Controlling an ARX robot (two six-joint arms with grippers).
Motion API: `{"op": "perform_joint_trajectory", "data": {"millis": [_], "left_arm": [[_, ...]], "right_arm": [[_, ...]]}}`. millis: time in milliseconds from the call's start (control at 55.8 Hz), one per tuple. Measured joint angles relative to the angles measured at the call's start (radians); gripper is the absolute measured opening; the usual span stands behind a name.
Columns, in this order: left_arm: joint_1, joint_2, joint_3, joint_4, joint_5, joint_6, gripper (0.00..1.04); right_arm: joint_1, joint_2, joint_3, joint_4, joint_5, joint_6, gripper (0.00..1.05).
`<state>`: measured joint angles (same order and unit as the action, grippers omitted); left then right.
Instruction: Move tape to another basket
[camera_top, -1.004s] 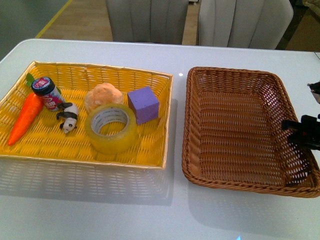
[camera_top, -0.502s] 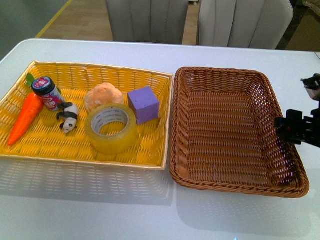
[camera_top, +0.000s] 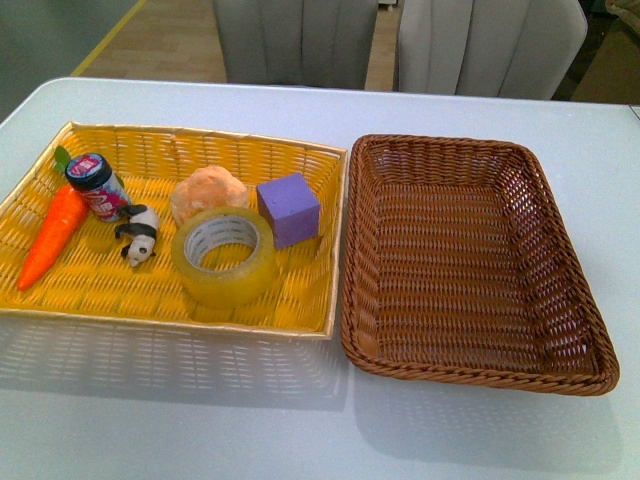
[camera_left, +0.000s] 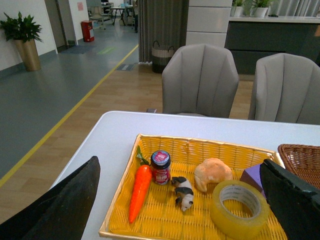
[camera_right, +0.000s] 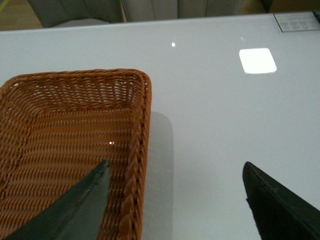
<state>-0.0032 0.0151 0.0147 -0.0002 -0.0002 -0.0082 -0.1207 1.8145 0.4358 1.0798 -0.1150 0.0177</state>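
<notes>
The tape (camera_top: 222, 255) lies flat in the yellow basket (camera_top: 170, 320), near its front right, beside the croissant and the purple cube. It also shows in the left wrist view (camera_left: 239, 207). The dark brown wicker basket (camera_top: 470, 375) stands empty on the right, its left rim against the yellow basket. Neither gripper shows in the front view. My left gripper (camera_left: 180, 161) is open and empty, held above and short of the yellow basket. My right gripper (camera_right: 175, 165) is open and empty, above the brown basket's rim (camera_right: 135, 150) and the bare table beside it.
The yellow basket also holds a carrot (camera_top: 52, 235), a small jar (camera_top: 95, 183), a panda figure (camera_top: 138, 233), a croissant (camera_top: 207, 193) and a purple cube (camera_top: 288, 208). Two grey chairs (camera_top: 480, 45) stand at the table's far edge.
The brown basket has slid left until it touches the yellow basket. My right gripper, which was at its right rim, has drawn back out of the front view.
</notes>
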Motion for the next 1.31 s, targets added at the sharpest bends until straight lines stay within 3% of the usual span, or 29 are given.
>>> {"op": "perform_joint_trajectory", "data": {"millis": [143, 287, 376, 484, 663, 789, 1308], "left_arm": [[0.0, 0.0, 0.0, 0.0, 0.0, 0.0, 0.96], [0.0, 0.0, 0.0, 0.0, 0.0, 0.0, 0.96], [0.0, 0.0, 0.0, 0.0, 0.0, 0.0, 0.96], [0.0, 0.0, 0.0, 0.0, 0.0, 0.0, 0.96], [0.0, 0.0, 0.0, 0.0, 0.0, 0.0, 0.96], [0.0, 0.0, 0.0, 0.0, 0.0, 0.0, 0.96], [0.0, 0.0, 0.0, 0.0, 0.0, 0.0, 0.96]], "right_arm": [[0.024, -0.131, -0.141, 0.282, 0.019, -0.008, 0.44], [0.037, -0.256, -0.221, 0.26, 0.04, -0.01, 0.22], [0.056, -0.344, -0.281, 0.208, 0.045, -0.011, 0.02], [0.1, -0.446, -0.32, 0.156, 0.111, -0.014, 0.02], [0.116, -0.609, -0.369, 0.038, 0.114, -0.014, 0.02], [0.117, -0.8, -0.374, -0.148, 0.113, -0.014, 0.02], [0.117, -1.197, -0.413, -0.476, 0.115, -0.014, 0.02]]}}
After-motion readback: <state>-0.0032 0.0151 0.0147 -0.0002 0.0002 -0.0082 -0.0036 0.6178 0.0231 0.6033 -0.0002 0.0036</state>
